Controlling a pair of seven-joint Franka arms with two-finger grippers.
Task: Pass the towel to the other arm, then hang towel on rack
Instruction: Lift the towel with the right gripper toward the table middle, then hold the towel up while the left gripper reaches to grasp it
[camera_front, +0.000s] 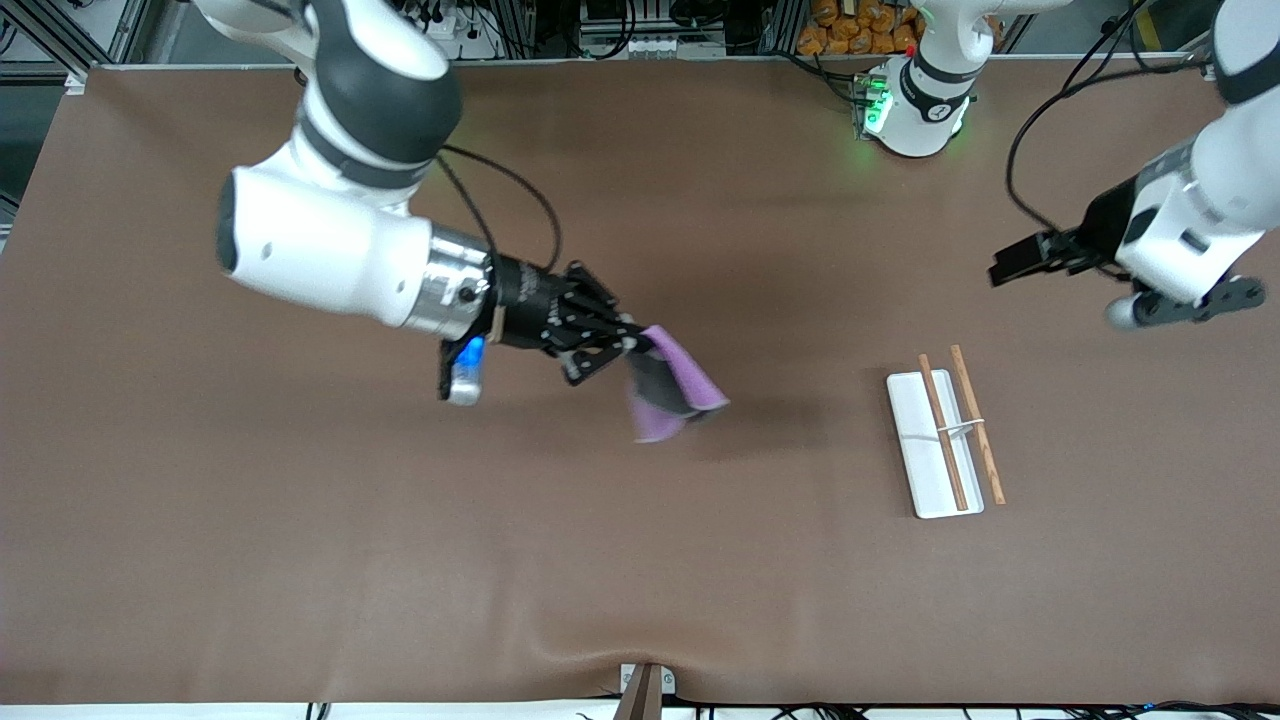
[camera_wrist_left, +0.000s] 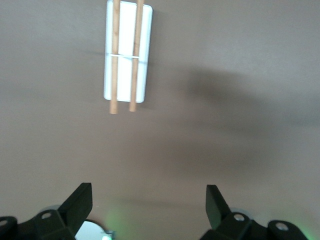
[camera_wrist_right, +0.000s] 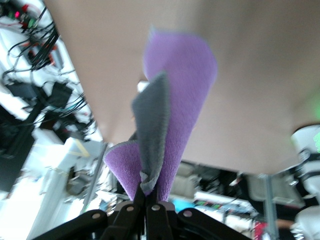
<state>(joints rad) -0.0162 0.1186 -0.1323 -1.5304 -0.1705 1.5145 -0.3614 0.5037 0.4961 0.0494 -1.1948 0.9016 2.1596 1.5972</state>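
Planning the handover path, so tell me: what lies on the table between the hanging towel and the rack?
Nothing: in the front view only bare brown table separates the towel, held by the right gripper, from the rack.

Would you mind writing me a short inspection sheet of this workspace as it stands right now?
Surface: brown table cover, slightly rippled at the edge nearest the front camera.
Job's things: lilac towel with grey underside hangs off the table from the right gripper; white rack with two wooden rods lies flat toward the left arm's end, nothing on it.
Clutter: nothing seen on the table.
Grippers: right gripper shut on the towel, over the middle of the table; left gripper open, holding nothing, moving through the air near the rack.
Cables: black cables loop along both arms, off the table.
Surroundings: the arms' bases, frames and gear along the table's edge.
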